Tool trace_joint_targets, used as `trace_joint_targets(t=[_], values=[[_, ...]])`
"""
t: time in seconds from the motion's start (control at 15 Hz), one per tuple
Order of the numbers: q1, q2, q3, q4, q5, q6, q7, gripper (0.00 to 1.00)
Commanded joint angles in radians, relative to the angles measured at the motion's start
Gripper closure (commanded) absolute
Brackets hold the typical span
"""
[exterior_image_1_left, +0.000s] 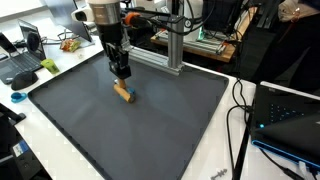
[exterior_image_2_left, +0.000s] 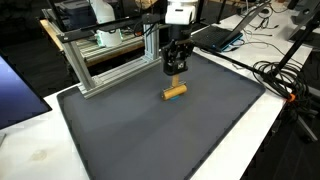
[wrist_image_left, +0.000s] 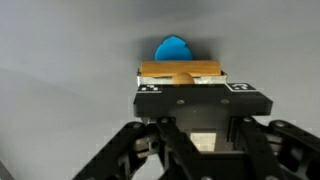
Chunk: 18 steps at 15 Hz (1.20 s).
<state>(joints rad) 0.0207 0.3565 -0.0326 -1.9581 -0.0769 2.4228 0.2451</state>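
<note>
1. Near the centre of the mat is a wooden roller with a handle, with a blue piece at its 12 o'clock in the wrist view.
2. It looks light, stiff and sturdy; its handle suits pinching.
3. The gripper holds it with its jaws closed on the handle.
4. No container shows on the mat; an aluminium frame stands at 1 o'clock.
</note>
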Motion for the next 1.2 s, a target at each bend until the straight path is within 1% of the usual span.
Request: trace_joint_targets(t=[0.0, 0.13, 1.13], values=[[0.007, 0.044, -0.013, 0.009, -0.008, 0.032, -0.008, 0.78], [0.013, 0.045, -0.021, 0.008, -0.024, 0.046, 0.008, 0.78], [0.013, 0.053, -0.024, 0.006, -0.033, 0.078, 0.0, 0.78]])
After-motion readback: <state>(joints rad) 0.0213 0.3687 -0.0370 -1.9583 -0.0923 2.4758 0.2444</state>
